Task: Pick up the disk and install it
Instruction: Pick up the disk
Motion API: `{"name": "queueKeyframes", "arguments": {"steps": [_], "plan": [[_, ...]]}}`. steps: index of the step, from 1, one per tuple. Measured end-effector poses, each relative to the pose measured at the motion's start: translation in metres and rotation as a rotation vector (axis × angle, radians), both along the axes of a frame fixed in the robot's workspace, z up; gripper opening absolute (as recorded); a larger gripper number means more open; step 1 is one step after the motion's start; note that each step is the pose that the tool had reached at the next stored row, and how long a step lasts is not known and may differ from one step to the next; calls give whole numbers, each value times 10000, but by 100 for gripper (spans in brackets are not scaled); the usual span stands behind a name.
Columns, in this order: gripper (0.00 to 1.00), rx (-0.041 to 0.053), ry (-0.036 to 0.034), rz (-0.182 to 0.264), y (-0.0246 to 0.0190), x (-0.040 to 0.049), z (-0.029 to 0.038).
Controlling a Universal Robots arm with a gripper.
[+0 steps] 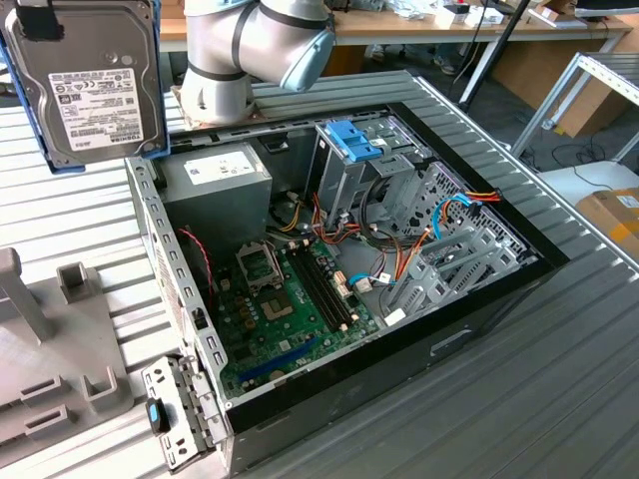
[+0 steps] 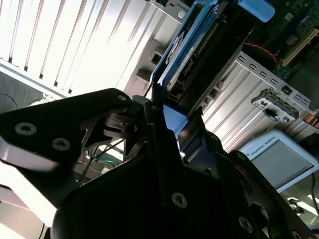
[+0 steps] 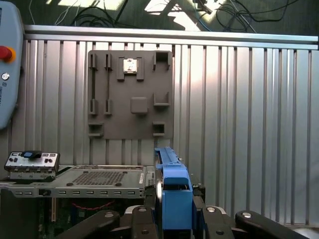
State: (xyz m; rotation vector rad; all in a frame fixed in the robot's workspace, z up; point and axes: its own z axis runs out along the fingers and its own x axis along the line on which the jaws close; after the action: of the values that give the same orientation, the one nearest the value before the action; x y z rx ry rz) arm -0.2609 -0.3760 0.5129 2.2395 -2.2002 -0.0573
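Observation:
The disk (image 1: pixel 90 85) hangs high at the exterior view's left, above the table beside the open computer case (image 1: pixel 479 309). Its labelled face is towards that camera, and a blue rail runs along its edge. My gripper (image 1: pixel 40 18) is shut on its upper end. In the second wrist view the fingers (image 2: pixel 149 112) clamp the disk (image 2: pixel 199 45) by its blue rail. In the first wrist view the blue rail (image 3: pixel 174 194) stands upright between the gripper's (image 3: pixel 174 215) black fingers. The disk is held outside the case, well away from the drive cage.
Inside the case stand a grey drive cage with a blue latch (image 1: pixel 354 140), a power supply (image 1: pixel 215 175) and the motherboard (image 1: pixel 290 299). A grey fixture plate (image 3: pixel 130 94) lies on the ribbed table. A small bracket with a blue tab (image 1: pixel 175 414) lies by the case's corner. A teach pendant (image 3: pixel 7 74) rests nearby.

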Motion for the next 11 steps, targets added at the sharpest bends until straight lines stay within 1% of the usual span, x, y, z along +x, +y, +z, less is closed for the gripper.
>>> {"name": "queueKeyframes", "arguments": {"steps": [2, 4, 7, 9, 11], "plan": [[36, -1, 0, 0, 0, 48, 0], [36, 0, 0, 0, 0, 121, 0], [36, 0, 2, -1, 0, 301, 0], [36, -1, 4, 0, 0, 362, 0], [36, 0, 4, -1, 0, 368, 0]]}}
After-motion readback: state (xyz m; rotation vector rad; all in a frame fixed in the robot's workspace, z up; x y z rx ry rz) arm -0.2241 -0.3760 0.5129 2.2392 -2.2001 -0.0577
